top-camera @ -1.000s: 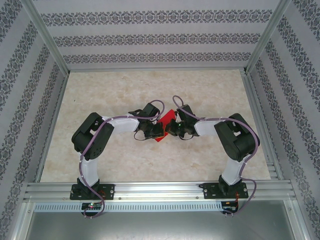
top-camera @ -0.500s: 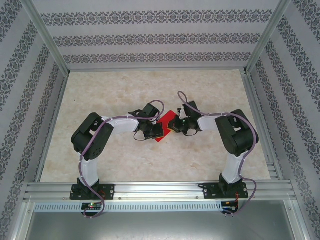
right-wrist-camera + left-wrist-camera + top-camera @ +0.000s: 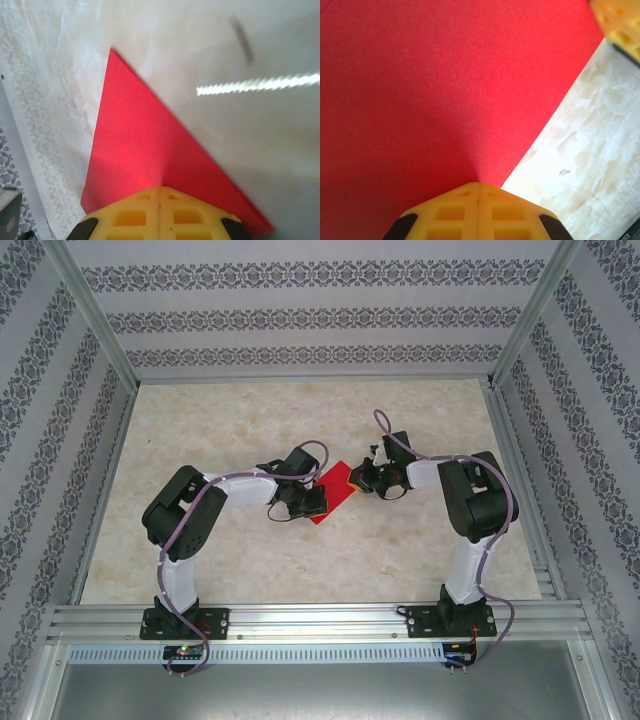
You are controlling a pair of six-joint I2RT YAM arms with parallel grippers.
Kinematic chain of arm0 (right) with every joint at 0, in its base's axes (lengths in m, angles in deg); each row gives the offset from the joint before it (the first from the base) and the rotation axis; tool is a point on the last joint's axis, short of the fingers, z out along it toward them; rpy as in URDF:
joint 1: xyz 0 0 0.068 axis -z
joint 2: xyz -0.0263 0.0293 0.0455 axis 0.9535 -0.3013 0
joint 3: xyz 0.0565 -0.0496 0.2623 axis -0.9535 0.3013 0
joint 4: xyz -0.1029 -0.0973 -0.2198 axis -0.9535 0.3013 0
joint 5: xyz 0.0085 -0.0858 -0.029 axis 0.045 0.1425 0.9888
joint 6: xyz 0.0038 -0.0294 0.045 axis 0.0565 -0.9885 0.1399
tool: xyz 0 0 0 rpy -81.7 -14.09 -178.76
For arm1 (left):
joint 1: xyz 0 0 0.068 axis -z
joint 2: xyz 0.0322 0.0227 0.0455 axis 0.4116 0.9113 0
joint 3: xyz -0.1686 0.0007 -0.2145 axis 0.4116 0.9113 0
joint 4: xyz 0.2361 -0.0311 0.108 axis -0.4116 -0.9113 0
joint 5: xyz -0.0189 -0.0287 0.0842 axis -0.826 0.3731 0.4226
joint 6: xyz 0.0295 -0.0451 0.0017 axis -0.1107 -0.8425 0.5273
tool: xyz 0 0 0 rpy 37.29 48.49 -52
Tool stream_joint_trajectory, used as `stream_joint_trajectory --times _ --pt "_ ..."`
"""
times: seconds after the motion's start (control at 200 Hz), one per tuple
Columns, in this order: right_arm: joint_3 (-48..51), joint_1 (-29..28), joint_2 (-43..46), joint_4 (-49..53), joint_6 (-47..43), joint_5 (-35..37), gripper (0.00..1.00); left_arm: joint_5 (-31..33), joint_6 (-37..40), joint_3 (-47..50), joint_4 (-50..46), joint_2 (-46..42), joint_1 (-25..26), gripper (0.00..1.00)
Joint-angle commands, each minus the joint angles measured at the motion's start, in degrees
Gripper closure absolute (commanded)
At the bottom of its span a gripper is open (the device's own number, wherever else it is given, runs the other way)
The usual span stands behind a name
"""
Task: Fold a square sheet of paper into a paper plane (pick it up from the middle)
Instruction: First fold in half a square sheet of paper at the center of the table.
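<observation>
The square sheet of paper (image 3: 336, 488) is bright red and lies at the table's middle, between my two grippers. My left gripper (image 3: 316, 502) is over the sheet's near-left part. In the left wrist view its yellow fingertips (image 3: 478, 184) meet with no gap, and the paper (image 3: 435, 90) runs into their tip with a shaded ridge. My right gripper (image 3: 361, 480) is at the sheet's right edge. Its tips (image 3: 160, 188) are also closed, with a faint ridge in the paper (image 3: 135, 145) reaching them. A pointed corner of the sheet faces away from it.
The pale marbled table (image 3: 250, 420) is bordered by patterned walls and an aluminium frame rail (image 3: 300, 620) along the near edge. A yellow finger of the right gripper (image 3: 620, 22) shows at the top right of the left wrist view.
My right gripper has moved to the right and slightly farther back, away from the left one. More of the red sheet shows between them. The left arm has stayed put.
</observation>
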Motion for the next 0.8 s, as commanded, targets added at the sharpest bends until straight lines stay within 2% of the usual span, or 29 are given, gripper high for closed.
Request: stream_joint_trajectory --times 0.0,0.2,0.365,0.55,0.794 --pt "-1.3 4.4 -2.7 -0.5 -2.8 10.2 1.00 2.6 0.9 3.4 -10.0 1.1 0.2 1.00" --pt "-3.1 5.3 -1.7 1.1 -3.7 9.8 1.00 2.3 1.1 3.0 -9.9 1.1 0.2 1.00" --pt "0.2 4.4 6.3 -0.1 -3.2 8.0 1.00 2.0 1.6 1.9 -9.7 1.1 0.3 1.00" --pt "4.4 0.1 11.5 0.5 -2.4 8.0 1.00 1.5 2.1 0.3 -9.2 0.9 0.3 1.00" --pt "6.1 -5.9 8.0 -2.0 0.3 7.7 1.00 0.9 3.1 -1.8 -9.1 0.9 0.2 1.00"
